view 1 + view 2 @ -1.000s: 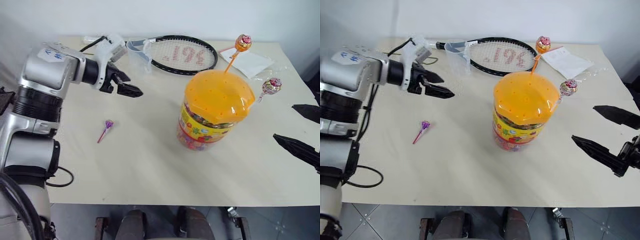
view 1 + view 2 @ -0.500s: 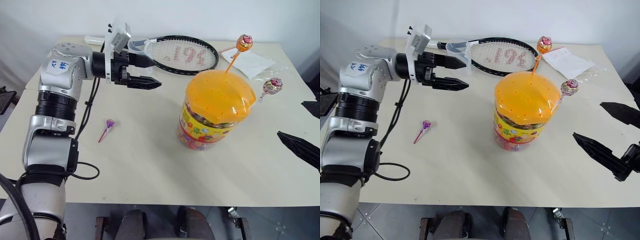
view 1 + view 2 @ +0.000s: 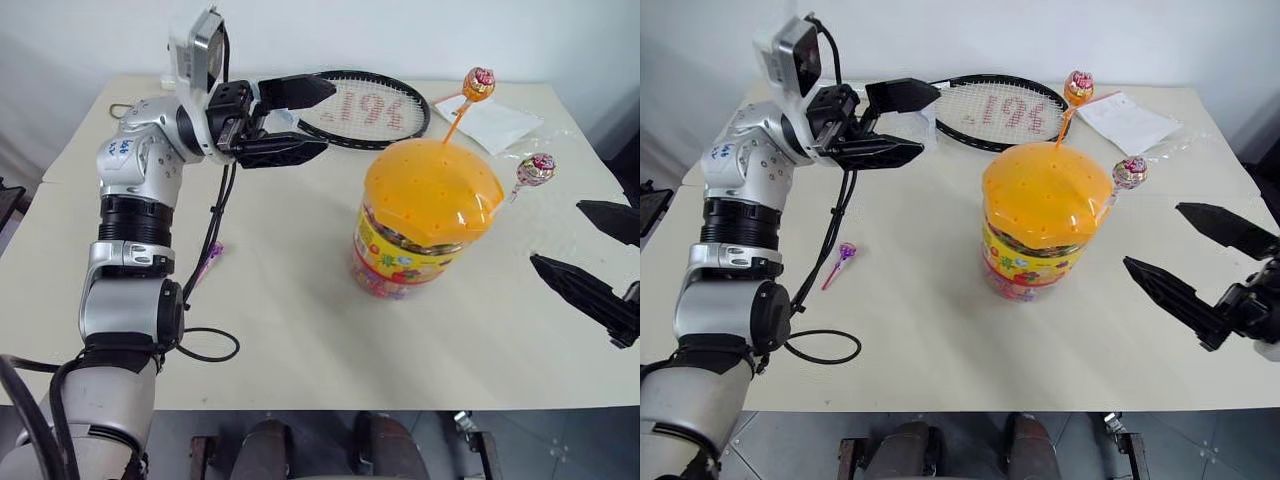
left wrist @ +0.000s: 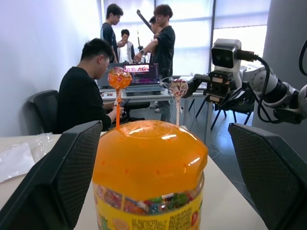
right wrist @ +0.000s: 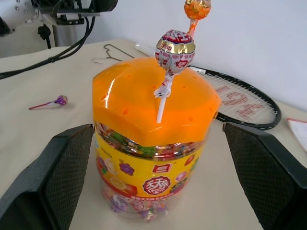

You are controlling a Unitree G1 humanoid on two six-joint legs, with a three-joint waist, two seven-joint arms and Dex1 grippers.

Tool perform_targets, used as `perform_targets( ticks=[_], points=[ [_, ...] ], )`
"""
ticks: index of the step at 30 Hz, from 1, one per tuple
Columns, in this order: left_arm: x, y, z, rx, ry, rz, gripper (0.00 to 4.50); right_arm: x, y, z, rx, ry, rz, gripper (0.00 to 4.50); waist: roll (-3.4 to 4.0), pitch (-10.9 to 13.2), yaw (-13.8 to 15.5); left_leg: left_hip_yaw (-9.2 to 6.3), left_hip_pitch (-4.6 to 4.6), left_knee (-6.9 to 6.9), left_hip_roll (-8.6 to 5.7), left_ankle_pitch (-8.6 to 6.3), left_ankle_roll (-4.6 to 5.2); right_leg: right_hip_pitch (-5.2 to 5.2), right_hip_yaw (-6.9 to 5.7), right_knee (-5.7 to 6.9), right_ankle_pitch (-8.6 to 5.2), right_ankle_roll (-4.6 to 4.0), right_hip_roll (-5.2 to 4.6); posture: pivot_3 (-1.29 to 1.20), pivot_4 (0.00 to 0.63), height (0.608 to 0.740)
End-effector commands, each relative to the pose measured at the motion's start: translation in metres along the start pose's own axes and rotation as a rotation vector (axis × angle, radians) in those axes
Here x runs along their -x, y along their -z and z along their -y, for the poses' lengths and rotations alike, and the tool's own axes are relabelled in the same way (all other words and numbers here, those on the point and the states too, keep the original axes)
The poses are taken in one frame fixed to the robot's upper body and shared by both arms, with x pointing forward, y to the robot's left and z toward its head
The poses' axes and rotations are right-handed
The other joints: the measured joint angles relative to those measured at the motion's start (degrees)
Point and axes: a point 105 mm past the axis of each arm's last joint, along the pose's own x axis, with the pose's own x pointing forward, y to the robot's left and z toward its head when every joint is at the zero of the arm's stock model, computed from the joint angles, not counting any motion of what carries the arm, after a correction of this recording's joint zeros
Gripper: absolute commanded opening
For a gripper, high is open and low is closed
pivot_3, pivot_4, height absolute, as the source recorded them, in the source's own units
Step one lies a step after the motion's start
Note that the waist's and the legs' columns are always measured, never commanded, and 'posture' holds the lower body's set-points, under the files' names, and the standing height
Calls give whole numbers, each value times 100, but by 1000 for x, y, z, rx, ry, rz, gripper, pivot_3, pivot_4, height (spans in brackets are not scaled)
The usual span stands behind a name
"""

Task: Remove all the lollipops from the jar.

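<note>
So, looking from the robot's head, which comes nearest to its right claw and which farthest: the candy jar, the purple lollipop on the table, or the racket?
From the right gripper:
1. The jar, just beside it toward the table's middle.
2. The racket, at the far edge behind the jar.
3. The purple lollipop, lying across the table near the left arm.

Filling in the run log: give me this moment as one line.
left gripper: open, raised | right gripper: open, beside jar | orange lollipop, pink lollipop: in lid | purple lollipop: on table

The left pincer (image 3: 300,122) has risen and swung toward the jar (image 3: 428,223).
</note>
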Motion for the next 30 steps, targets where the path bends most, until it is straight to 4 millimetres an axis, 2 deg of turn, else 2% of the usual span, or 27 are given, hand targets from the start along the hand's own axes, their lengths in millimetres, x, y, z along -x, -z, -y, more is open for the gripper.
perform_targets(
  ticks=[1, 9, 16, 20, 30],
  points=[
    [16, -3, 19, -34, 94, -58, 4481, -11, -3, 5, -10, -17, 33, 4500, 0, 0, -40, 0, 1, 0, 0, 0, 0, 0, 0, 0, 0, 0, 0, 0, 150, 740],
    [29, 4, 30, -5, 63, -109, 4481, -36, 0, 21, -50, -59, 51, 4500, -1, 0, -6, -2, -6, 6, -1, -1, 1, 0, -2, -1, 0, 0, -3, 0, 150, 740],
    [36, 7, 36, 0, 11, -126, 4481, -58, -5, 26, -22, -118, 69, 4500, 0, 0, -36, -1, -6, 11, 2, -2, 3, -1, -2, 0, 0, 0, -1, 0, 150, 740],
    [40, 8, 38, 2, -6, -130, 4500, -62, -8, 32, -12, -89, 68, 3543, 0, 0, -33, 0, -6, 11, 2, -2, 3, -1, -2, 0, 0, 0, -1, 0, 150, 740],
    [45, 11, 39, 1, -39, -131, 4500, -65, -24, 28, 42, -119, 67, 81, 0, 0, -33, 0, -7, 12, 3, -2, 3, -1, -2, 0, 0, 0, -1, 0, 150, 740]
  ],
)
